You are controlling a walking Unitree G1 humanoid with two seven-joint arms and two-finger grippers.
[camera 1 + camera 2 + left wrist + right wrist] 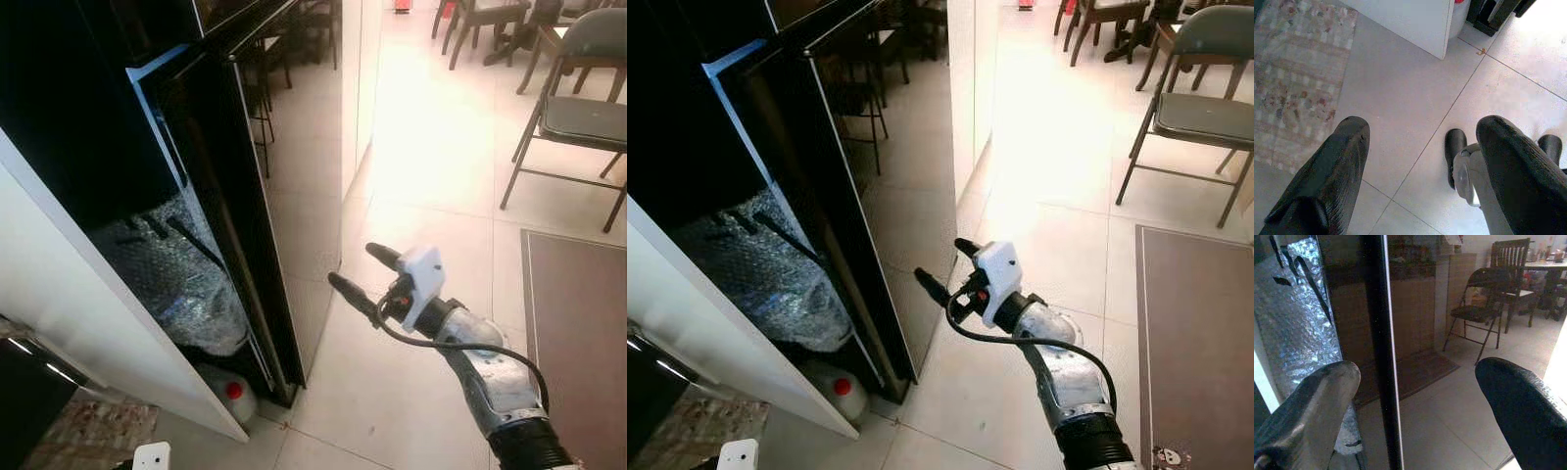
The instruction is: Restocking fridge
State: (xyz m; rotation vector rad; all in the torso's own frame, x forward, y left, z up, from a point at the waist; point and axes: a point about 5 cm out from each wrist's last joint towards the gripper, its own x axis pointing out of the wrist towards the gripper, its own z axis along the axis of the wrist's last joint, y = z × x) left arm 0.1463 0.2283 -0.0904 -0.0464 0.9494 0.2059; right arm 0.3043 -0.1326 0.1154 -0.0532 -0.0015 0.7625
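Right pincer point(359, 271): I am holding it wide, empty, near the fridge door point(235, 186) edge.
Left pincer point(1420, 161): I am hanging it wide above the floor point(1400, 98).
Beside the fridge: bubble wrap point(171, 269), red-capped bottle point(233, 394) below.

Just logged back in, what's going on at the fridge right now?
The right gripper is raised with its fingers open, lined up on the edge of the black fridge door and holding nothing. Bubble wrap sits beside the fridge, with a red-capped white jug low by the door's foot. The left gripper hangs open over the floor tiles.
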